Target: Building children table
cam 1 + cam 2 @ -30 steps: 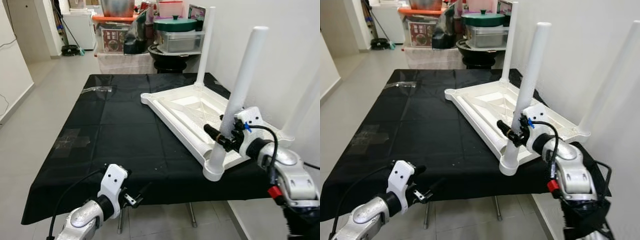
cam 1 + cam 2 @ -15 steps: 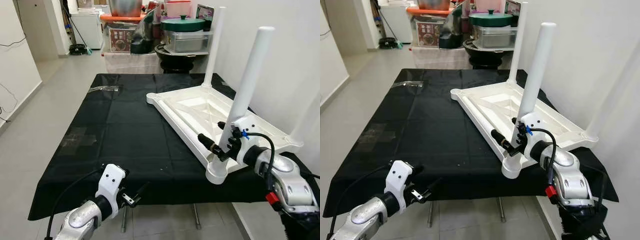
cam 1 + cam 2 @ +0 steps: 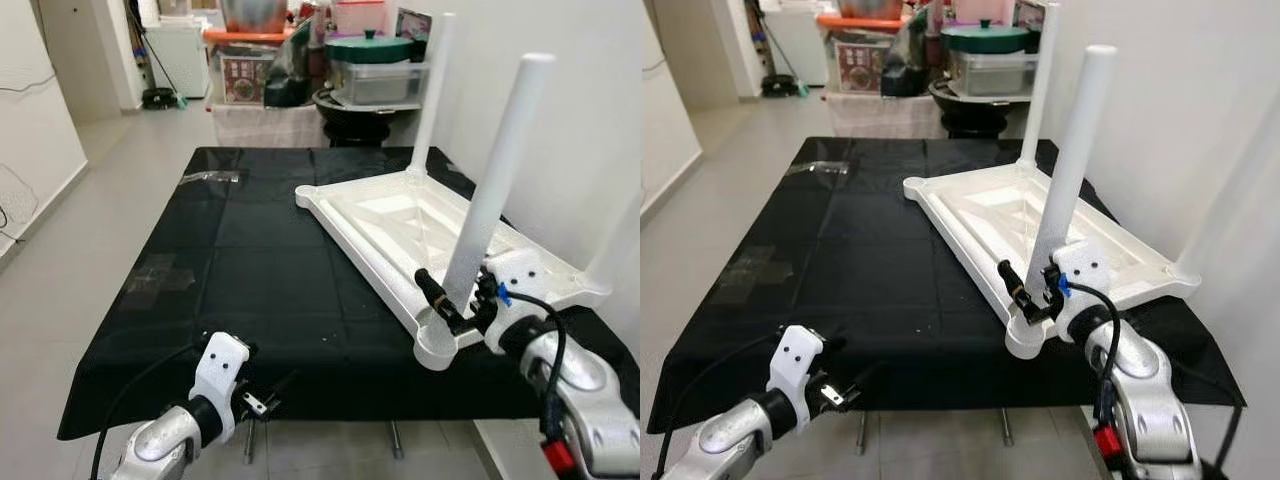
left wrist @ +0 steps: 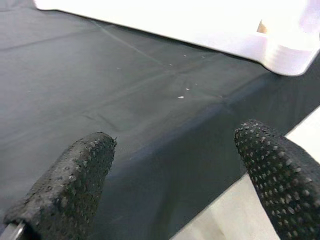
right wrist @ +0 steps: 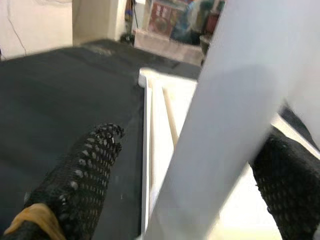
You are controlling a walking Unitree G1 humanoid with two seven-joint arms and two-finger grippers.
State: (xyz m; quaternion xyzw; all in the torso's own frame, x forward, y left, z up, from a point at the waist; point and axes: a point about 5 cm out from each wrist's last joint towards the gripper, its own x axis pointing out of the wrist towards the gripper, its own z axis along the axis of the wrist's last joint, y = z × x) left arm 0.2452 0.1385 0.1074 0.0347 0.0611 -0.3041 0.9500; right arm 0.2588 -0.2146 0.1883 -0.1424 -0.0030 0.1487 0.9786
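Nearest, the left gripper (image 3: pixel 268 396) hangs above the black cloth's (image 3: pixel 250 270) edge, fingers spread. The right gripper (image 3: pixel 1032 296) straddles the near table leg (image 3: pixel 487 190), fingers parted. The upturned white tabletop (image 3: pixel 400 225) lies beyond.

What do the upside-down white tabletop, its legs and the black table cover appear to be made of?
Tabletop: likely moulded plastic, with ribbed underside and smooth sheen. Near leg: seemingly matte white plastic tube. Black cover: thin cloth, showing fold creases and a draped edge.
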